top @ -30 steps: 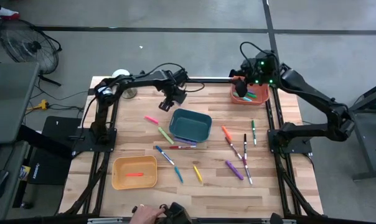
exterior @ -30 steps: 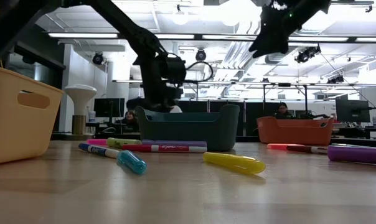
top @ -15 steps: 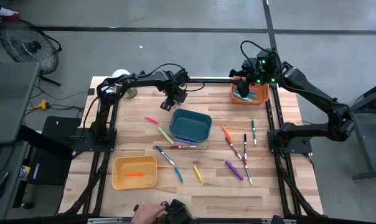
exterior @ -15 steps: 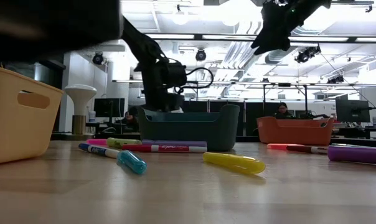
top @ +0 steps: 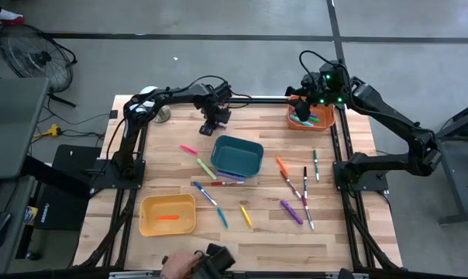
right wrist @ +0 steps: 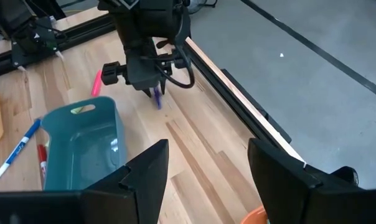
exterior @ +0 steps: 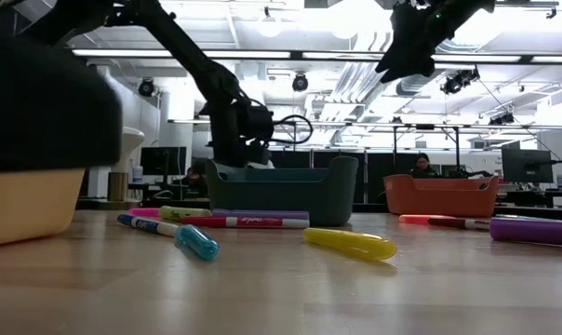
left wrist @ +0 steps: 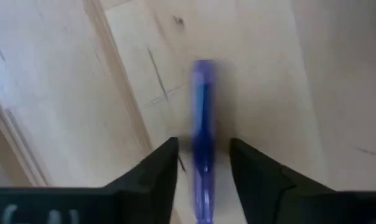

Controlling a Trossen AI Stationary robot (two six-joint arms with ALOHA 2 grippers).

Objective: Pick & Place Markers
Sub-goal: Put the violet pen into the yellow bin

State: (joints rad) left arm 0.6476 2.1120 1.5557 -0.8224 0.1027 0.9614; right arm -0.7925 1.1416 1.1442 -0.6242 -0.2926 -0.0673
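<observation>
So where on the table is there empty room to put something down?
Bare wood shows along the near edge, right of the yellow bin, and in the far middle between the left fingers and the orange bin. It is crowded around the teal bin and among the markers to its right.

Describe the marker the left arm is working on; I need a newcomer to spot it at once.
Start at the teal plastic bin mid-table, then look toward the table's far edge, where the left gripper stands. Between its jaws lies a blue-purple marker on bare wood, alone; the other loose markers all lie beside or nearer than the bin.
</observation>
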